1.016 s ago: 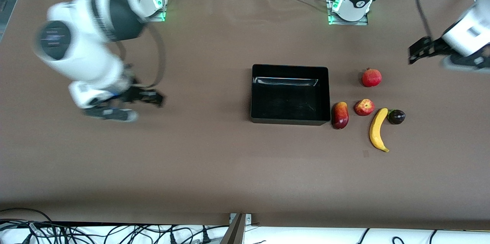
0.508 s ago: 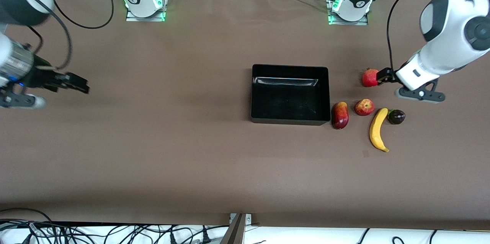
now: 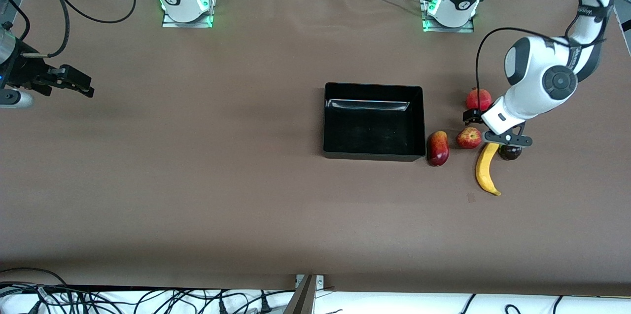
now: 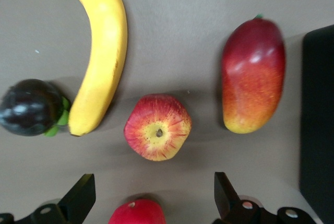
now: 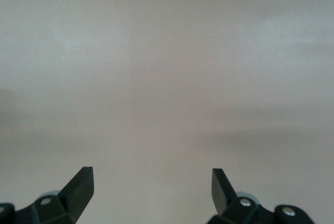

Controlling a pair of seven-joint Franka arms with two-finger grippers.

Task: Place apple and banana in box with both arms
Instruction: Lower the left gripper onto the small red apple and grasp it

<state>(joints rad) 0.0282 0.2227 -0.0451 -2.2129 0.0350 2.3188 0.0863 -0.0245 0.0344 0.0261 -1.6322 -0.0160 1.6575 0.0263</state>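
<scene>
My left pincer (image 4: 151, 198) hangs over the fruit cluster at the left arm's end of the tabletop (image 3: 246, 195), fingers spread wide and holding nothing, touching nothing. In its wrist view the apple (image 4: 157, 134) sits on the tabletop between the two fingertips' lines, stem dimple up. The banana (image 4: 99, 51) lies just beside the apple, its end against a small dark purple fruit (image 4: 31, 107). A red-and-yellow mango (image 4: 253, 75) lies beside the apple toward the box (image 3: 373, 122), just beside the box's wall. A uniformly red round fruit (image 3: 477, 98) lies farther from the front camera than the apple. The box holds no fruit.

My right pincer (image 3: 74, 80) waits over bare tabletop at the right arm's end, well apart from the box, its fingers (image 5: 78, 187) also spread wide with nothing between them.
</scene>
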